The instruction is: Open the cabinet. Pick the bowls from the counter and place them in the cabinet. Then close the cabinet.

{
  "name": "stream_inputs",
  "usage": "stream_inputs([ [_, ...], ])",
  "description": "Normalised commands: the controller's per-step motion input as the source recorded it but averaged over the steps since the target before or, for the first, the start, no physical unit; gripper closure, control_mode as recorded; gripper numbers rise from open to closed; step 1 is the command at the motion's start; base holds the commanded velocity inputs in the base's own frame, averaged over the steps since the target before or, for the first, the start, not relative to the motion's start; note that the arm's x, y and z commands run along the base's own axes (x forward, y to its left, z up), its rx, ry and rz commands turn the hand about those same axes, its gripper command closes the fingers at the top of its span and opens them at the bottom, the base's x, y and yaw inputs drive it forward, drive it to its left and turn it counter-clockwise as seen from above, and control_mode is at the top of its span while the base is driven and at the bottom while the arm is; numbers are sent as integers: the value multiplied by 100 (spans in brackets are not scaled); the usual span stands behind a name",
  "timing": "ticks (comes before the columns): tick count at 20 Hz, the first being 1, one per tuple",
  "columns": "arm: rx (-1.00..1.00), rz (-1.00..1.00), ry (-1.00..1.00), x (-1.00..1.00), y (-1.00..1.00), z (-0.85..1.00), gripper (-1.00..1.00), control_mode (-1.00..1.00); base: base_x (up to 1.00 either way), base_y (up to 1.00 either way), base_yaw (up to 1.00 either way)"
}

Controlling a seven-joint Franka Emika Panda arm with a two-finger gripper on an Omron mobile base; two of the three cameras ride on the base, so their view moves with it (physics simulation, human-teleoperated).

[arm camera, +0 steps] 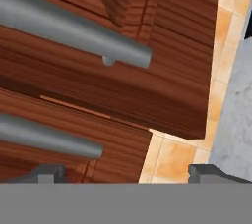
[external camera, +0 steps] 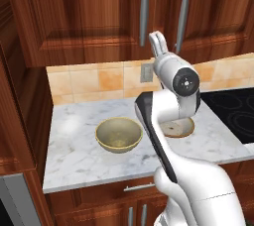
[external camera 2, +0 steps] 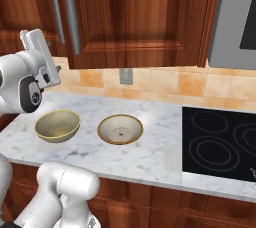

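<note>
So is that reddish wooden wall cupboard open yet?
Partly. The right raised-panel door of the reddish-brown wooden wall cabinet stands slightly out from the left one, the long silver bar handles side by side, nothing of the inside showing.

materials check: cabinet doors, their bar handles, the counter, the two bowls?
Cabinet: reddish-brown wood, visible grain, slight sheen. Bar handles: look like brushed metal, plain matte grey. Counter: white marble look, grey veining; could be a laminate. Deep bowl and shallow bowl: probably glazed ceramic, tan rims, olive inside the deep one, pale cream inside the shallow one.
</note>
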Motion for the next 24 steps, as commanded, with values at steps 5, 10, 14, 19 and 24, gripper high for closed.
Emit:
stream_inputs([
  [5, 11, -12, -1, 18, 2, 0, -100, -100, 0, 0, 0],
  [10, 15, -21, -1, 14, 2, 0, -100, -100, 0, 0, 0],
  [14, 16, -18, 0, 15, 0, 0, -100, -100, 0, 0, 0],
  [19, 21, -10, 0, 33, -8, 0, -100, -100, 0, 0, 0],
  [24, 27, -2, 1, 77, -29, -9, -100, -100, 0, 0, 0],
])
